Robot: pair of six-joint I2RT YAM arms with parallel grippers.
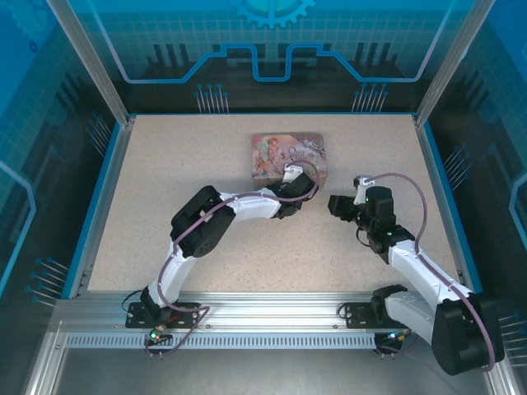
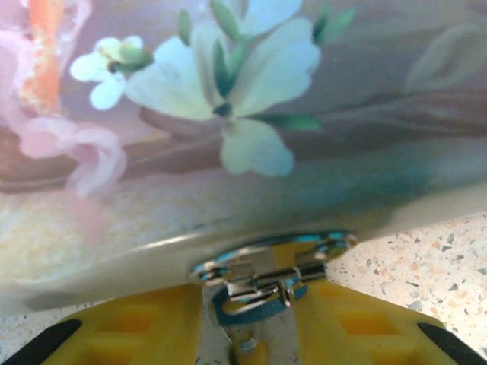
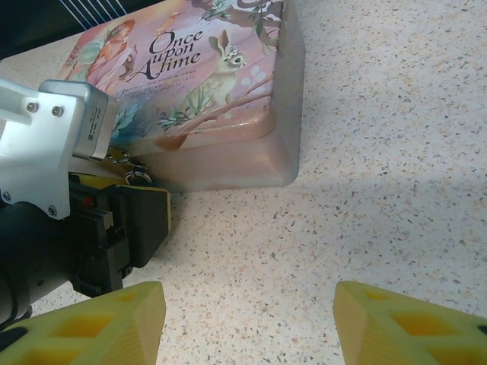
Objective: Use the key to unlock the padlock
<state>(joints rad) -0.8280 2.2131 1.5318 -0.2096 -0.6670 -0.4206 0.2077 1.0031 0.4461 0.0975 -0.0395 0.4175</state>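
Up against the near wall of the pink tin, the left gripper is nosing right in. Its yellow jaws are flanking the padlock, whose teal body is hanging at the tin's lower edge with a silver loop lying just above it. The jaws are sitting close on either side, but whether they are actually pinching it I cannot tell, as the close-up is blurring badly. A tiny metal piece is peeking out just below the padlock, cut off by the frame edge and too soft to say if it's the key. Over on the lid, the right wrist view is giving us "Once Upon A time" in dark script beside a rabbit, with the lid's left end hiding behind the left arm's grey housing. The right gripper is hovering over bare speckled counter near the tin, jaws standing wide apart with nothing between them.
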